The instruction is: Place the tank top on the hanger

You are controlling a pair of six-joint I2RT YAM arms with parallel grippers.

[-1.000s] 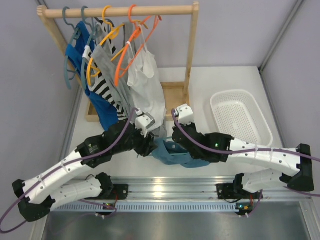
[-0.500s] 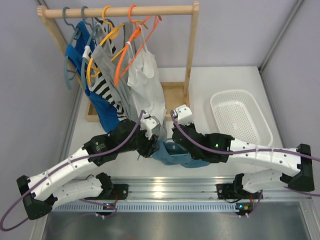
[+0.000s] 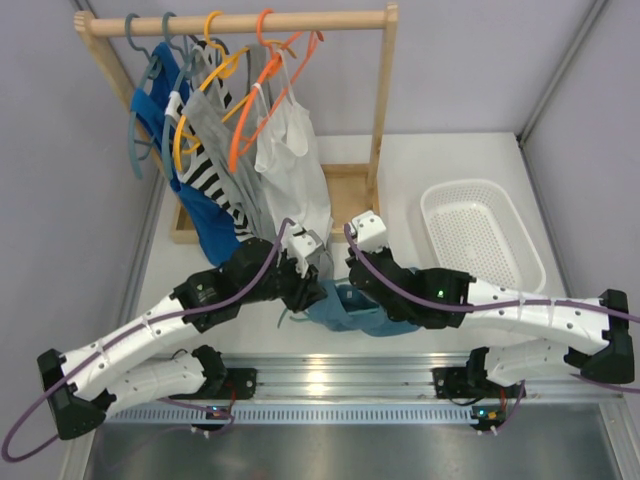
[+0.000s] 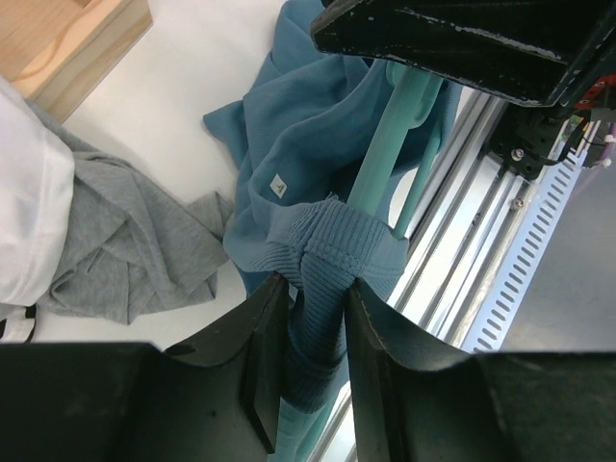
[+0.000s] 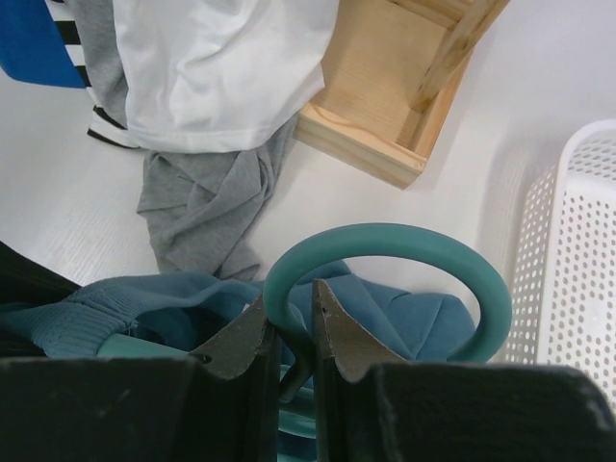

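The dusty teal-blue tank top (image 3: 352, 312) is held bunched above the table between both arms. The light teal hanger (image 4: 387, 152) runs through it, one arm passing under a ribbed strap (image 4: 332, 245). My left gripper (image 4: 314, 291) is shut on that strap, with fabric pressed against both fingers. It sits at the garment's left edge (image 3: 308, 290). My right gripper (image 5: 294, 310) is shut on the neck of the hanger, whose curved hook (image 5: 385, 239) arches above the fingers. In the top view the right gripper (image 3: 356, 282) is over the tank top's upper edge.
A wooden rack (image 3: 235, 20) at the back left holds several garments on orange and grey-blue hangers, a white top (image 3: 290, 160) nearest. A grey garment (image 5: 202, 207) trails onto the table by the rack's base (image 5: 385, 106). A white basket (image 3: 480, 235) stands right. A metal rail (image 3: 330, 375) lines the near edge.
My left gripper has moved right to the tank top and its jaws have narrowed onto the ribbed strap. The right arm holds the hanger almost still.
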